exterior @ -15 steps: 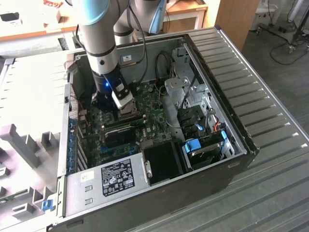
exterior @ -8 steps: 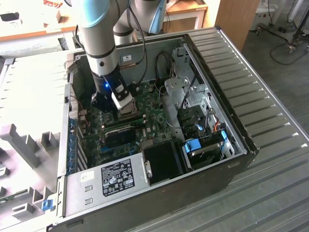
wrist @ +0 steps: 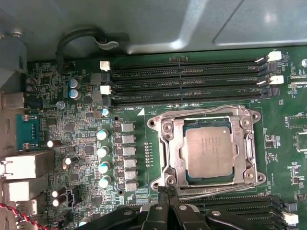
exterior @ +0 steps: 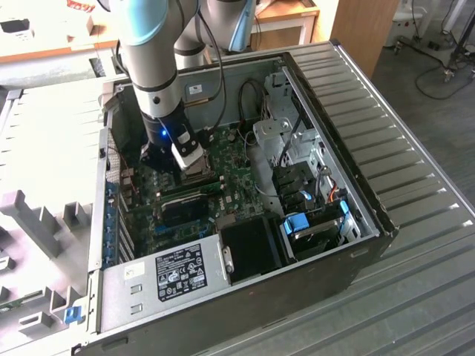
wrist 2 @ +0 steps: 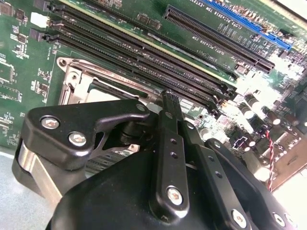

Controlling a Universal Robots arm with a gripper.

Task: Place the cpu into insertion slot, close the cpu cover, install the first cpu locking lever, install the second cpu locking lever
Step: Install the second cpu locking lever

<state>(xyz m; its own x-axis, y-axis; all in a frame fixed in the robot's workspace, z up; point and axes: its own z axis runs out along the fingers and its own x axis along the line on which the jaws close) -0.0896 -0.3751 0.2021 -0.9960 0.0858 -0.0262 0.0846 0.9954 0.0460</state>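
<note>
In the first wrist view the cpu, a square chip with a silver-tan top, lies flat in the insertion slot, whose thin dark rim shows around it. The grey metal cpu cover lies closed over the chip's edges. One wire locking lever runs along the socket side by the memory slots, another along the side nearest my gripper. My gripper is shut, its black fingertips meeting at the socket's corner by that lever's end. The second wrist view shows my gripper shut just beside the socket frame.
Long black memory slots lie beyond the socket, and a further set lies on the gripper's side. Capacitors and rear ports stand nearby. In the exterior view the power supply, a black shroud and a drive cage crowd the case.
</note>
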